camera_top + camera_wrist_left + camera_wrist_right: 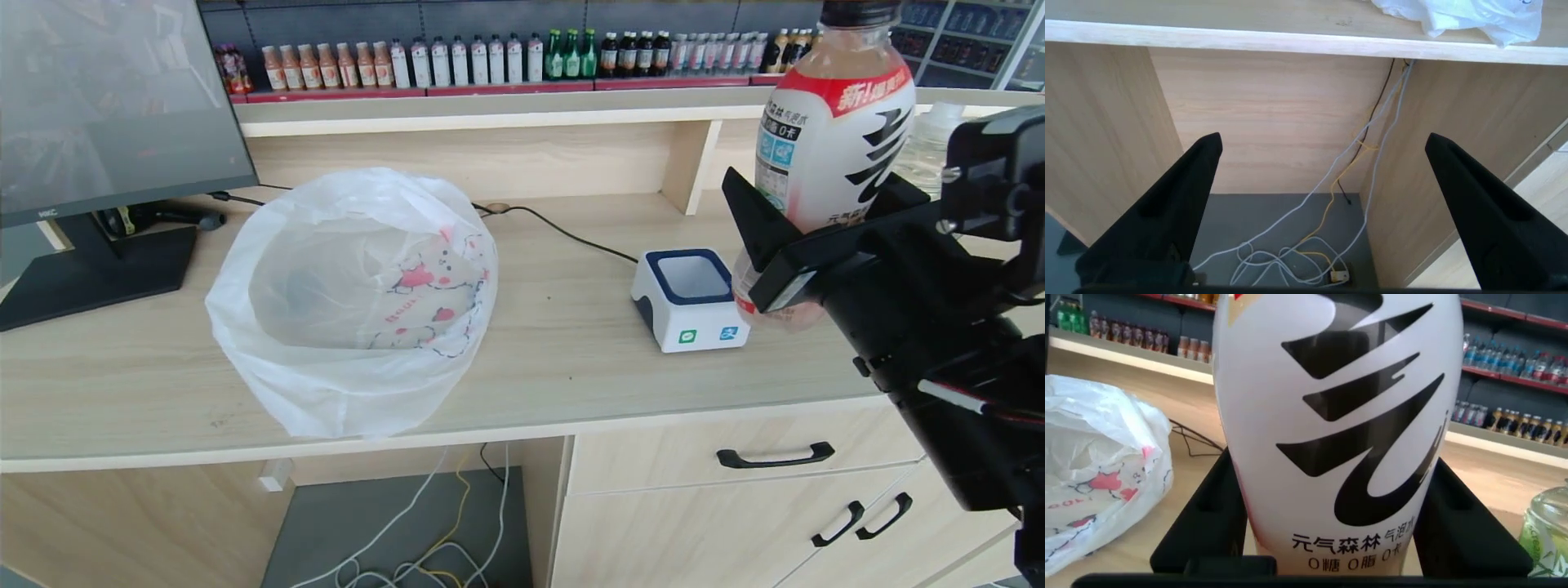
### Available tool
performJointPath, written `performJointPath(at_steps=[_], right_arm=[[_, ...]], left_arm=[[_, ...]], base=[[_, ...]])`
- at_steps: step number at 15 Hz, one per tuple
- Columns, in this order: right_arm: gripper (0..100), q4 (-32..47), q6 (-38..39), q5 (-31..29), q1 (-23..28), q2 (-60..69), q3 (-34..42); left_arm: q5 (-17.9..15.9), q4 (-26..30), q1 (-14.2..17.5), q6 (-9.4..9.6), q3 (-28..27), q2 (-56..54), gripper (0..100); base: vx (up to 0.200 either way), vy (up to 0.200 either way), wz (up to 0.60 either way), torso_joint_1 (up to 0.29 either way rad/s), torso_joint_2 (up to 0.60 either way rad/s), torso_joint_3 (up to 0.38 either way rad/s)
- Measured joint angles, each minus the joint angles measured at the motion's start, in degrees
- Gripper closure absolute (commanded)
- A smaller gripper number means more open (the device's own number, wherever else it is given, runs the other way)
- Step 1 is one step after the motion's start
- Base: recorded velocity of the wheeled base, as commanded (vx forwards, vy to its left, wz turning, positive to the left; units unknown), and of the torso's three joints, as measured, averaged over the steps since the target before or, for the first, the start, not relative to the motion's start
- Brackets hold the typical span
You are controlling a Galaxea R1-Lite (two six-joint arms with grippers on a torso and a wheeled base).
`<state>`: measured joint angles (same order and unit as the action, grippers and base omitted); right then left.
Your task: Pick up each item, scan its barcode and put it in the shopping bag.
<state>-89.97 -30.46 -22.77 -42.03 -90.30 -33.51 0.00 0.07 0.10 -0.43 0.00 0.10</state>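
The right arm stands over the bench's front right corner with its wrist raised above the surface. The right gripper points away from the robot and is clamped around the lower half of an upright bottle, one finger on each side. The left gripper hangs in front of and above the bench's front edge, facing the space underneath, its two fingers spread wide apart and empty.

I see the bottle upright and close up, its white label marked with bold black strokes. My right jaws clamp it from both sides. The shopping bag sits on the tabletop beside them, white and crumpled, with a pink cartoon print. Shelves of drinks line the background.
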Motion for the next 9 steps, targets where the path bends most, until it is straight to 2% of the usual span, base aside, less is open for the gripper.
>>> performJointPath(at_steps=[6, 9], right_arm=[[100, 0.27, -2.27, 0.28, 0.13, -1.60, -4.19], [100, 0.27, -3.61, 4.17, 1.88, -3.50, -5.66]], left_arm=[[0.00, 0.02, -0.02, 0.02, 0.00, 0.00, 0], [0.00, 0.00, -0.02, 0.02, 0.00, 0.00, 0]], base=[[0.000, 0.000, 0.00, 0.000, 0.00, 0.000], [0.000, 0.000, 0.00, 0.000, 0.00, 0.000]])
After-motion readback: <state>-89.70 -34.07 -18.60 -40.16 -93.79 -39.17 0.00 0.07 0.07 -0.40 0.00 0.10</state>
